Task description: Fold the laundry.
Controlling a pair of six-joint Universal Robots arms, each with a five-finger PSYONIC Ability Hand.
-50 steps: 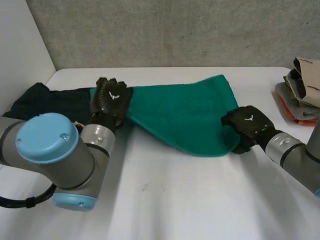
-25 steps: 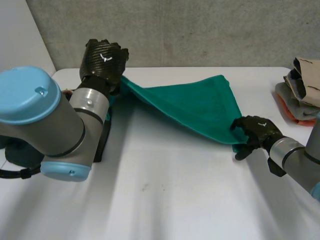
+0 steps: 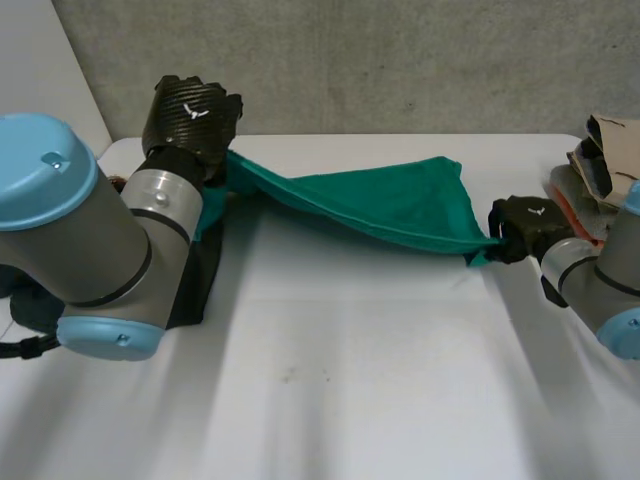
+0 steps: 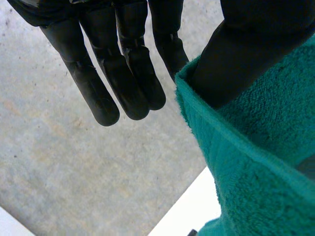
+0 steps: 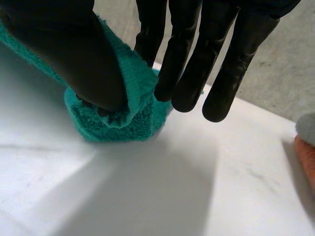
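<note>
A green towel's front edge hangs stretched between my two hands above the white table point(image 3: 330, 380). My left hand point(image 3: 192, 115) is raised at the far left, over the table's back edge. In its wrist view its thumb pinches a corner of the towel point(image 4: 256, 162) while the fingers point(image 4: 123, 78) stay straight. My right hand point(image 3: 528, 226) is low at the right, near the table top. There its thumb point(image 5: 64, 59) presses the towel's opposite corner point(image 5: 123, 123) against the fingers point(image 5: 197, 64).
A dark garment point(image 3: 203, 280) lies on the table under my left arm. A pile of folded clothes point(image 3: 600, 185) sits at the right edge, close behind my right hand. A grey wall point(image 3: 400, 60) rises behind the table.
My left hand rose toward the back left with its corner. My right hand slid right and closed on the other corner. The towel's front edge came off the table and pulled taut.
</note>
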